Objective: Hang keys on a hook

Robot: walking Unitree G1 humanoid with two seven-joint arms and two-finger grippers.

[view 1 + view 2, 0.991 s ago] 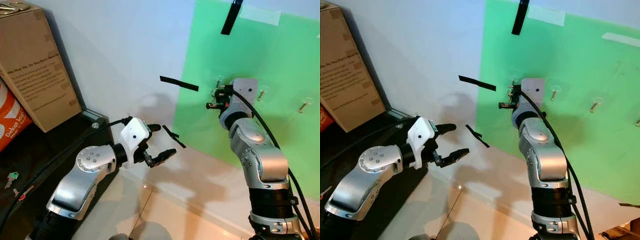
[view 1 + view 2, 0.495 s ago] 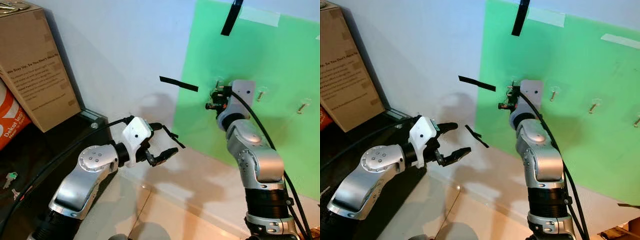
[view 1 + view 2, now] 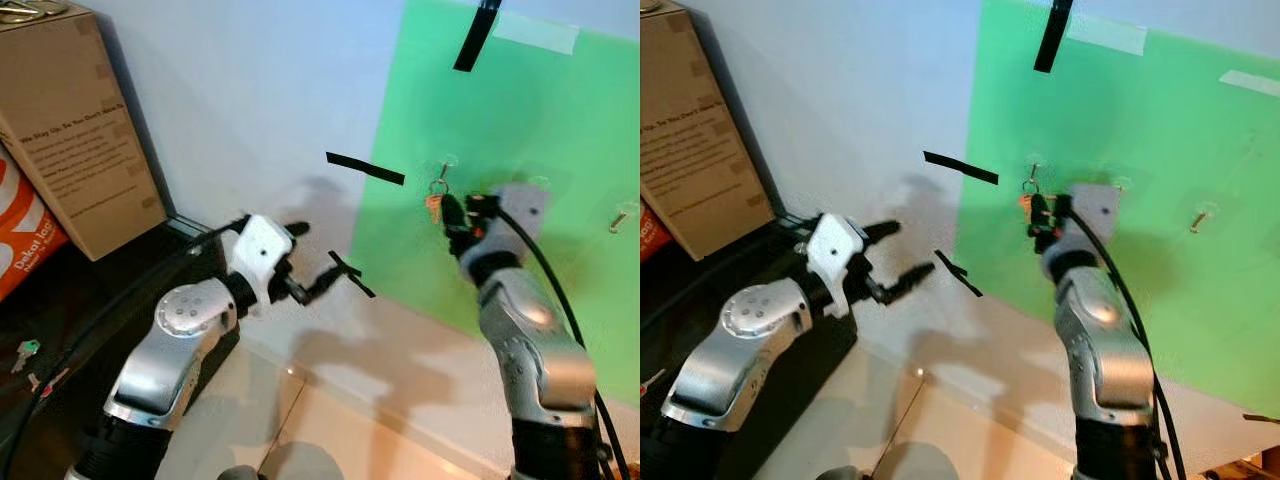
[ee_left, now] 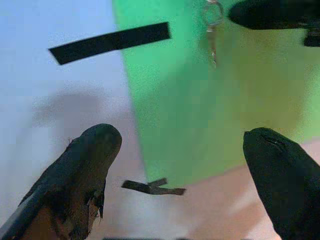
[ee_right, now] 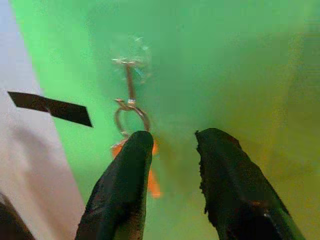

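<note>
Right gripper [image 5: 172,145] released, fingers parted, just beside orange key [image 3: 433,207] without gripping it. Key dangling by its ring from leftmost hook [image 3: 441,166] on green sheet [image 3: 560,130]. Left gripper [image 3: 310,260] spread wide, empty, raised near wall by black tape strips [image 3: 365,168]. Cardboard box [image 3: 75,130] far left.

My two arms are brushed silver, built of rounded, bulging segments joined by black ribbed collars. The left arm's elbow housing carries a ring of small dark screws, and its wrist ends in a white angular block just behind the left gripper [image 3: 305,262] — two long black fingers with rounded, matte tips. The right gripper [image 3: 457,214] has the same black fingers ahead of a pale grey wrist block. Black cables run along both arms.
</note>
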